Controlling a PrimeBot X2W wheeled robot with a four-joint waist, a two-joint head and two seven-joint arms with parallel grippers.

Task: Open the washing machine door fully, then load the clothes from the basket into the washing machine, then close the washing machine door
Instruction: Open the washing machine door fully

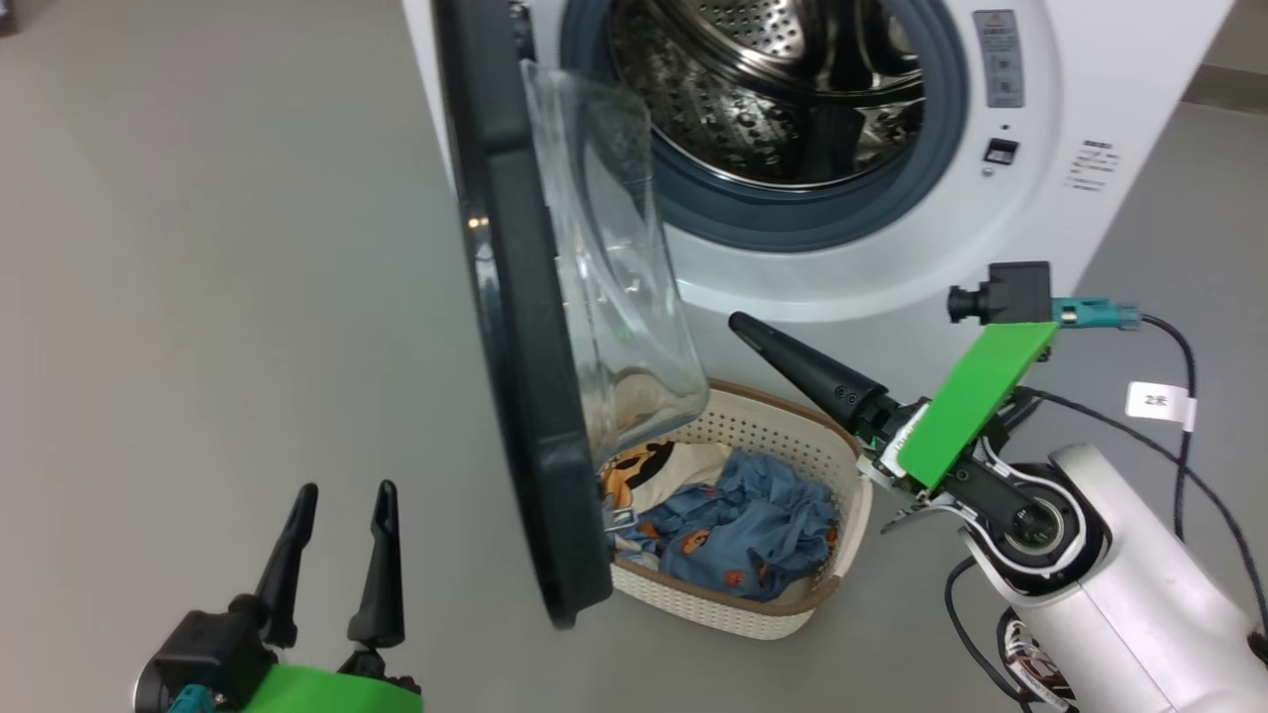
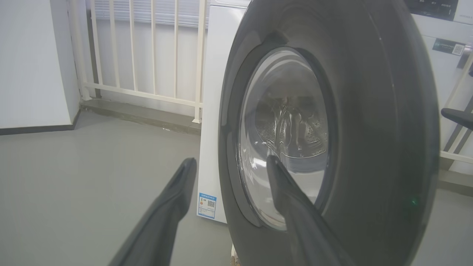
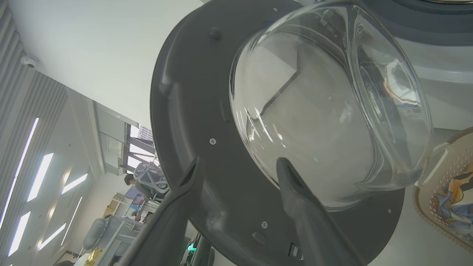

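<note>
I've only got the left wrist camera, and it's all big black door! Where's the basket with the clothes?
Observer: The basket is on the floor in front of the washing machine, on the glass-bowl side of the washing machine door.
Operator: Is there stuff in it?
Observer: Yes, the clothes are heaped inside: crumpled blue fabric with a cream piece beside it.
Operator: And my other hand?
Observer: The right gripper is open and empty, its fingers pointing at the door's grey inner face.
</note>
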